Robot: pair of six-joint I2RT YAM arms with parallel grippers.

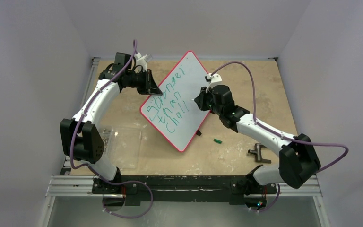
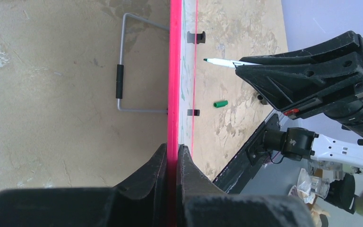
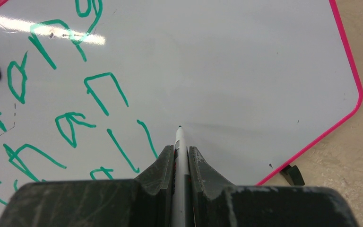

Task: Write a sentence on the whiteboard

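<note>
Left end effector [image 2: 172, 158] clenched on whiteboard [image 1: 194, 80] red rim; board tilted, mid-desk [image 1: 250, 90]. Right end effector [image 3: 181, 151] grasping marker [image 3: 179, 142], tip close beside green sentence [image 1: 170, 106] reading "Stronger than Chall".

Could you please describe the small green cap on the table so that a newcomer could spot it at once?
Find the red-rimmed whiteboard in the middle of the table. Just past its near right edge, on bare tabletop between board and right arm, lies the cap. It is a tiny bright green cylinder, unlike the larger dark T-shaped piece further right.
</note>
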